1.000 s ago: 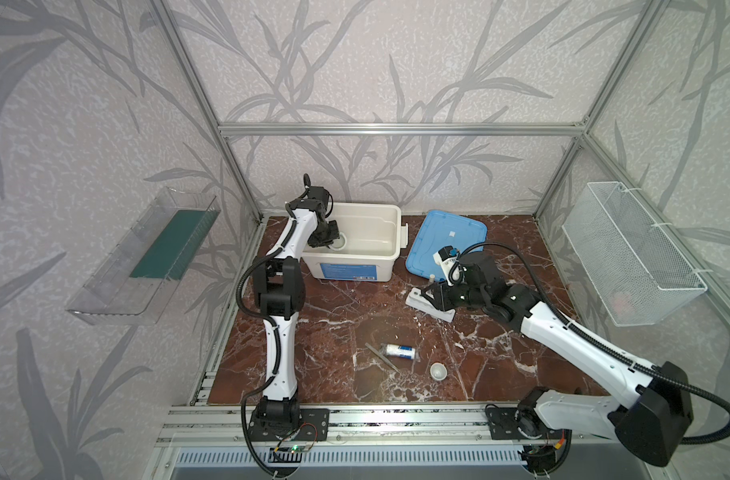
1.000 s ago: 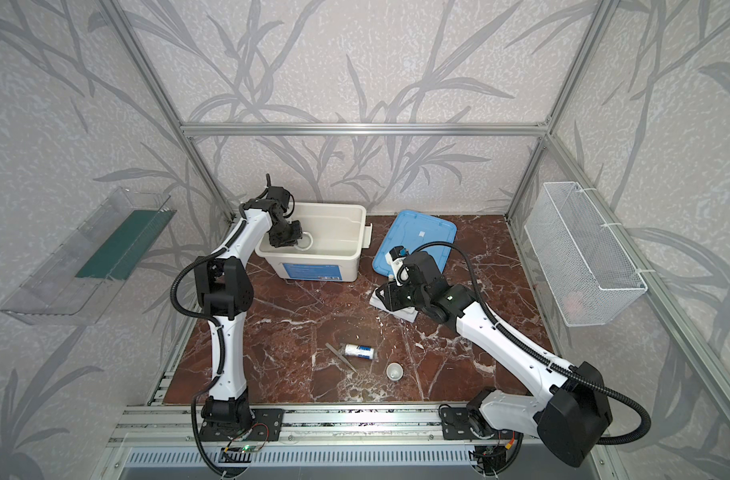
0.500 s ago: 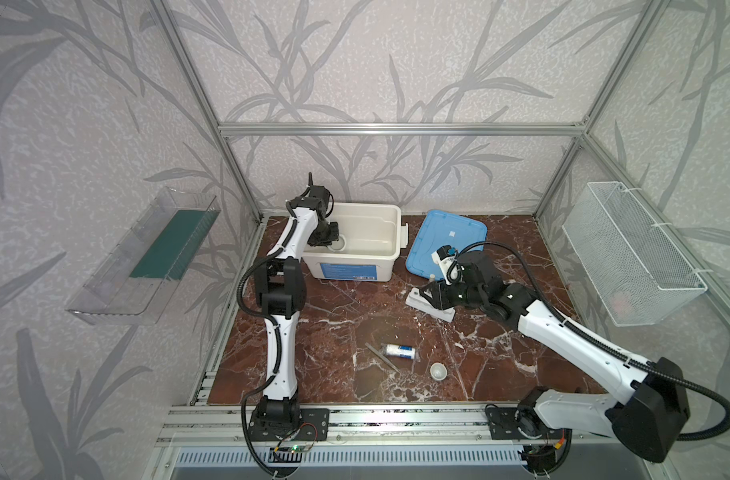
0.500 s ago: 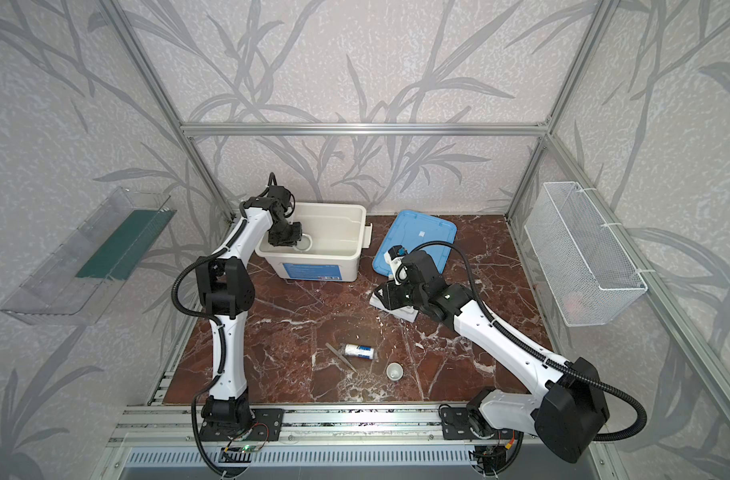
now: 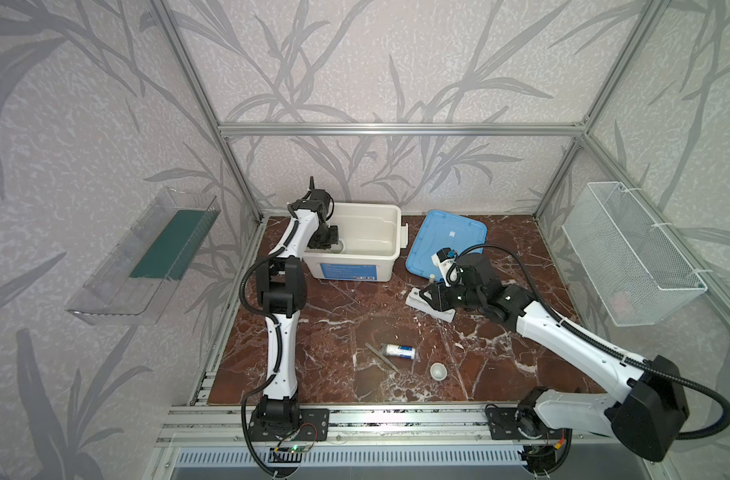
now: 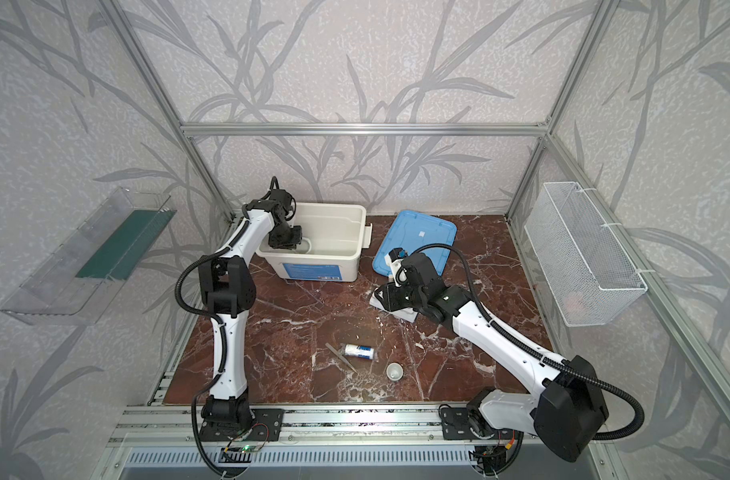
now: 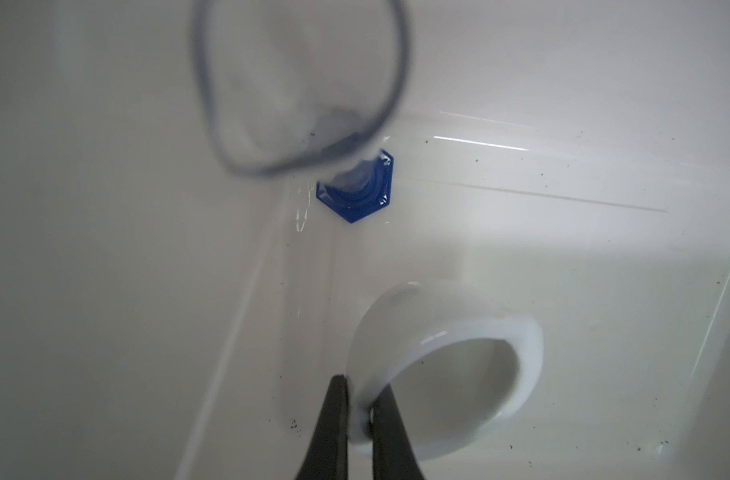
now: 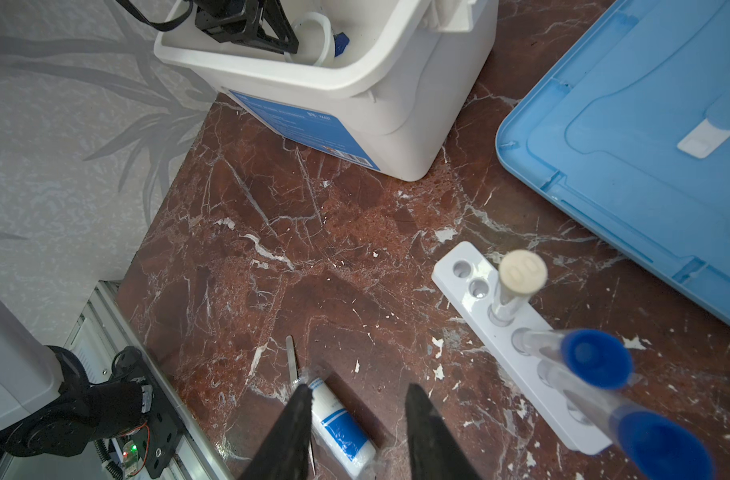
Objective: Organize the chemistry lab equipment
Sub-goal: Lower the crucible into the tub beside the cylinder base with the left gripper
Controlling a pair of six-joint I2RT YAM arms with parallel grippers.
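Risk: left claw (image 7: 360,388) clamped only cup (image 7: 438,332) rim inside bin (image 5: 355,254), beside cylinder (image 7: 357,191); slip could have toppled it. Right claw (image 8: 359,388) hung apart, empty.

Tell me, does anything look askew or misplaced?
The white blue-labelled bottle lies on its side on the brown marble table, beside the thin metal tweezers; both look loose, not stored. Nothing seems spilled or broken.

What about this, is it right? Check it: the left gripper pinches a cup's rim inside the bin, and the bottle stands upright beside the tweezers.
One thing is wrong: the bottle does not stand upright. It lies on its side beside the tweezers, as both top views show. The rest holds: in the left wrist view the left gripper pinches the cup by its rim inside the bin.
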